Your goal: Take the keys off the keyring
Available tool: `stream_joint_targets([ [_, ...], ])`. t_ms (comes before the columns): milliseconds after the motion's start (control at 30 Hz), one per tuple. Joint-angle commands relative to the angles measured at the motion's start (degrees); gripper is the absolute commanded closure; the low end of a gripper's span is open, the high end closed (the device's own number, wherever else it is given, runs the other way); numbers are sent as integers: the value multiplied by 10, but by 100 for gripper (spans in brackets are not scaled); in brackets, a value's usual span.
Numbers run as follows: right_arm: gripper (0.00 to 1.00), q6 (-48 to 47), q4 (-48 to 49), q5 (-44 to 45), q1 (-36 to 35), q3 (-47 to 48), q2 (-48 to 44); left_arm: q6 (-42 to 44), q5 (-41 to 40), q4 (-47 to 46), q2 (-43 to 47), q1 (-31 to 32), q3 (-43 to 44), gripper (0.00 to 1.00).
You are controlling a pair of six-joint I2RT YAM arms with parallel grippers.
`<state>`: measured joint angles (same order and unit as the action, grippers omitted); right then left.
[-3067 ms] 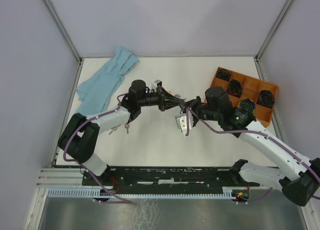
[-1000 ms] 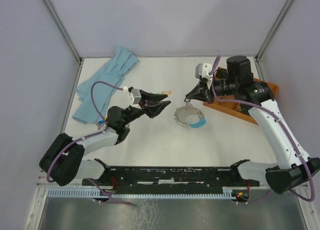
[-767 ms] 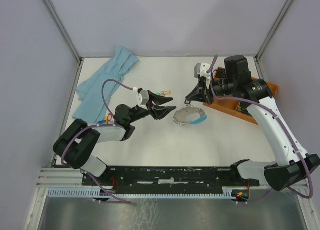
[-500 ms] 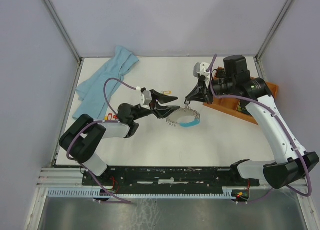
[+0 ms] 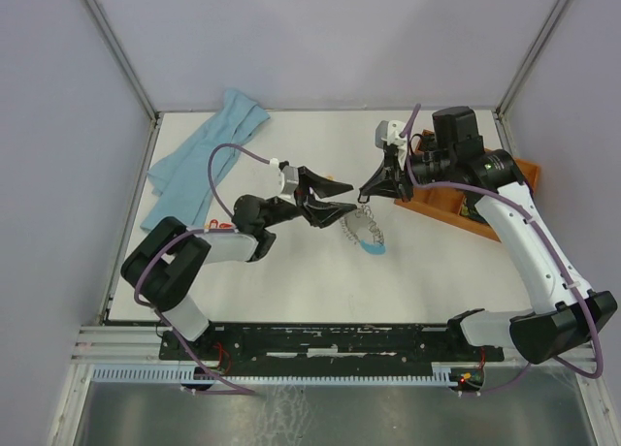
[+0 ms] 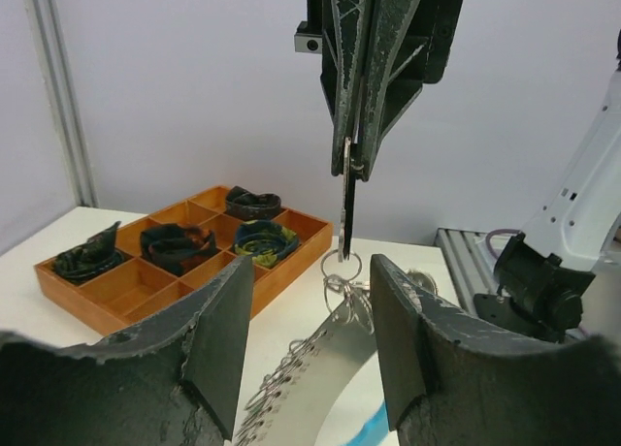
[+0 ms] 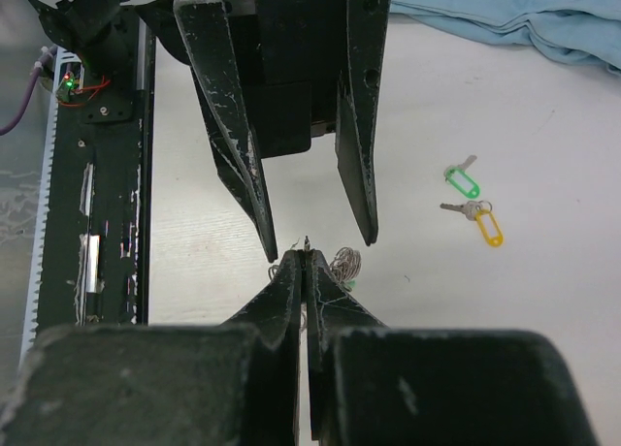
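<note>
Your right gripper (image 5: 365, 195) pinches the dangling keyring (image 5: 367, 233) only thinly, so closing the spread-open left gripper (image 5: 349, 197) off-centre could knock it loose

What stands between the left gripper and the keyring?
Nothing visible does. The keyring hangs from the shut right gripper, right in front of the left gripper, whose jaws stand open toward it.

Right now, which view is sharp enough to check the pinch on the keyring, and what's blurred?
Left wrist view: the right tool and tray are sharp, the keyring just below smears, the near fingers are dark blur. Right wrist view: the left tool is crisp, the pinch itself soft and shadowed. Top view: even light, keyring too small for detail.
</note>
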<state>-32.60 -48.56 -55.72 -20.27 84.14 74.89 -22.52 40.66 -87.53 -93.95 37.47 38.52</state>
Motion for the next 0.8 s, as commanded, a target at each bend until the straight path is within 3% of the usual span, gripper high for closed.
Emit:
stream_joint_targets([
  [0,99,7,33,-35,2,0,-3,-77,7,-115,-22,11,39,43],
  [267,99,13,43,-47,2,-10,0,-103,10,-116,-38,26,56,52],
  [433,99,12,45,-48,2,-13,1,-108,16,-115,-41,30,61,69],
  [567,99,12,47,-49,1,-16,1,-114,33,-116,-48,30,69,96],
  [767,97,14,42,-50,3,-14,0,-104,35,-116,-48,29,62,97],
])
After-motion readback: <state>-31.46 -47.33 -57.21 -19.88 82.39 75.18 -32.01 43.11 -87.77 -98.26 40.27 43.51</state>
